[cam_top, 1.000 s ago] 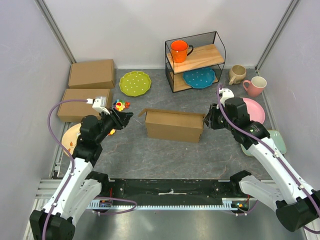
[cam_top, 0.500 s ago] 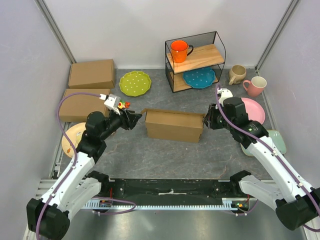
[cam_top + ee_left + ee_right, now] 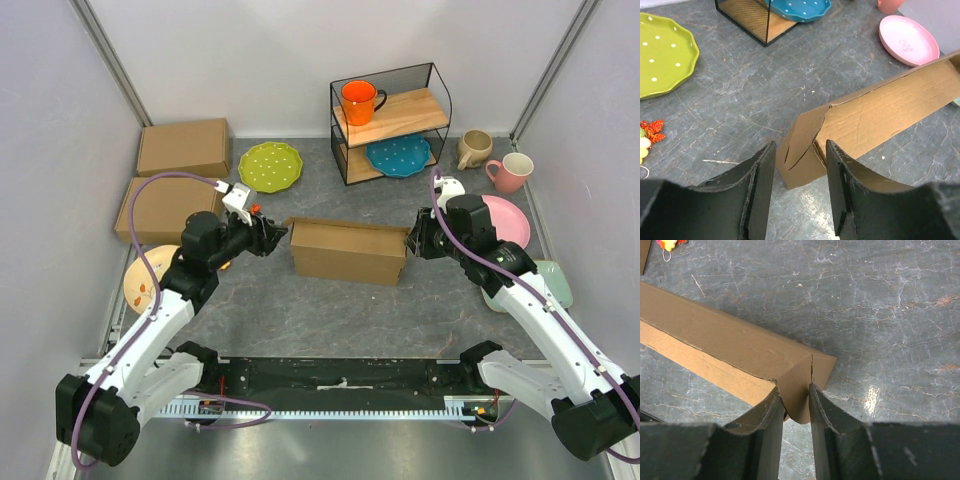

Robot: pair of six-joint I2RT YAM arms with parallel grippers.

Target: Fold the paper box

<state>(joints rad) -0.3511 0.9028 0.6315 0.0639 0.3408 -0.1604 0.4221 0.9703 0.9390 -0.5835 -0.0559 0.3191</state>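
Observation:
The paper box (image 3: 348,251) is a brown cardboard mailer standing on its long side in the middle of the table, with its end flaps loose. My left gripper (image 3: 274,238) is open at the box's left end. In the left wrist view the left end flap (image 3: 802,145) lies just ahead of the gap between my fingertips (image 3: 765,170), and I cannot tell whether it touches them. My right gripper (image 3: 412,243) is part open around the right end flap (image 3: 807,372). In the right wrist view that flap is between the parted fingers (image 3: 771,412).
Two closed cardboard boxes (image 3: 183,147) (image 3: 165,208) lie at the back left. Nearby are a green plate (image 3: 270,165), a small colourful toy (image 3: 240,210) and a yellow plate (image 3: 145,276). A wire shelf (image 3: 390,120) stands behind the box. Two mugs (image 3: 473,148) (image 3: 512,172) and a pink plate (image 3: 512,222) are at the right.
My left arm has swung right from near the toy to the box's left end, and the left flap sticks out less. My right gripper stays in place.

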